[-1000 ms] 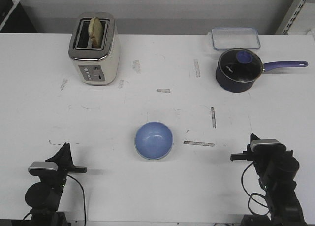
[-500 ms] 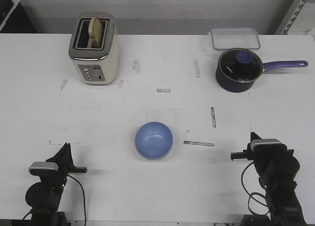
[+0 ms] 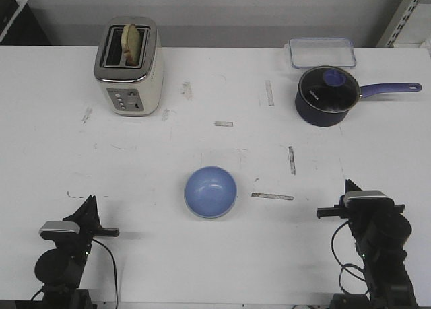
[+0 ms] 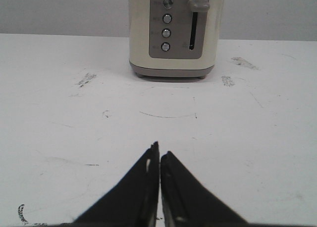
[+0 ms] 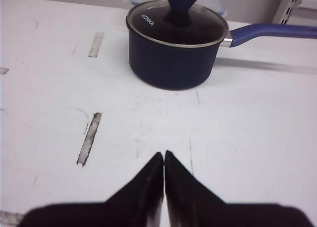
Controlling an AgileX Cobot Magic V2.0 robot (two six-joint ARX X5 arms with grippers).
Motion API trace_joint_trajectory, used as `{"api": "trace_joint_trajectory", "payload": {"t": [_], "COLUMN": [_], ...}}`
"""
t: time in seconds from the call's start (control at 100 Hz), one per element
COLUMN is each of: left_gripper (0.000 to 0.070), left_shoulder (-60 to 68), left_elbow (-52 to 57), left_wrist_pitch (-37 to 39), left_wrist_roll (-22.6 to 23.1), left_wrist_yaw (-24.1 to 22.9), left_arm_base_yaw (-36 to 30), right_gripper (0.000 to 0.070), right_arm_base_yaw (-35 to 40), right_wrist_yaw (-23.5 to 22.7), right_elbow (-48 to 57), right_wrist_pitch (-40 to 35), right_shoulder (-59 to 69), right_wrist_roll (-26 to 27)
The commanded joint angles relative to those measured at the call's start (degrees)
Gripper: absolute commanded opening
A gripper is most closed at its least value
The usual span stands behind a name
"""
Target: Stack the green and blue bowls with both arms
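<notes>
Since the blue bowl (image 3: 211,192), mid-table toward the near edge, looks light, stiff and slippery, pinch its rim; the left gripper (image 4: 159,157) and right gripper (image 5: 164,160) are both pressed together, holding nothing.

arms (image 3: 64,255): black | silver-grey blocks | thin black cables | pointed jaws

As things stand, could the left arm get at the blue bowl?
Probably yes. Bare table lies between the left gripper and the blue bowl, with nothing in the way. Its jaws are shut, so they must open first.
</notes>
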Motion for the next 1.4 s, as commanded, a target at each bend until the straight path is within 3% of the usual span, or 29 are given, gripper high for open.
{"api": "trace_joint_trajectory", "payload": {"t": [0.0,0.2,0.41,0.51,0.57,1.39], "left_gripper": [0.0001,0.0001,0.0001,0.0001,0.0001,0.0001], "left_shoulder": [-0.1,-0.1,-0.1,-0.1,-0.1,-0.1], "left_elbow": [-1.2,-1.2,-1.2,-1.2,-1.2,-1.2], "left_wrist_pitch": [0.8,0.8,0.8,0.8,0.8,0.8], "left_wrist_roll": [-0.2,-0.2,-0.2,-0.2,-0.2,-0.2], "left_wrist_yaw": [0.1,0.1,0.1,0.1,0.1,0.1], "left_arm_base_yaw": [0.0,0.0,0.0,0.0,0.0,0.0], "right_gripper": [0.0000,0.0000,0.0000,0.0000,0.0000,0.0000], "right_arm_base_yaw": [0.0,-0.1,-0.1,-0.1,-0.1,-0.2], "right_wrist_yaw": [0.0,0.1,0.1,0.1,0.2,0.1], "right_elbow": [-0.8,-10.4,-23.5,-28.2,-28.3,-28.3], "right_wrist_pitch": [2.5,11.7,18.9,18.8,14.1,14.1], "right_shoulder": [-0.7,-6.6,-18.8,-26.3,-30.9,-30.2], "right_wrist_roll": [0.8,1.0,5.2,6.7,6.4,6.6]}}
